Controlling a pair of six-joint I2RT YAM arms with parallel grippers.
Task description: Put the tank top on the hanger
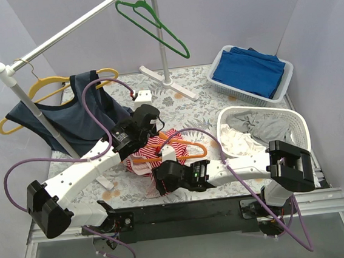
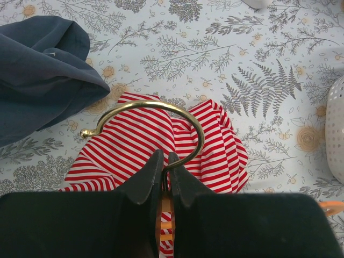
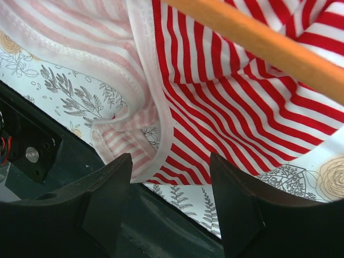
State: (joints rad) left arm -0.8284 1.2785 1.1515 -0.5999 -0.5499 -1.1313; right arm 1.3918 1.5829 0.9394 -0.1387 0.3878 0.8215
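The red-and-white striped tank top (image 1: 153, 150) lies crumpled on the floral table; it also shows in the left wrist view (image 2: 134, 145) and the right wrist view (image 3: 226, 102). The orange hanger (image 1: 183, 154) lies across it, its arm crossing the right wrist view (image 3: 269, 43). My left gripper (image 1: 142, 127) is shut on the base of the hanger's brass hook (image 2: 161, 107), seen in the left wrist view (image 2: 165, 161). My right gripper (image 1: 160, 180) is open at the tank top's near edge, its jaws either side of the white-edged hem (image 3: 161, 134) without gripping it.
A dark navy tank top (image 1: 67, 118) hangs on a yellow hanger at the left rail. A green hanger (image 1: 153, 24) hangs at the back. A white basket (image 1: 252, 72) holds blue cloth. A round white laundry basket (image 1: 263, 131) stands at the right. The table's front edge (image 3: 161, 215) is close.
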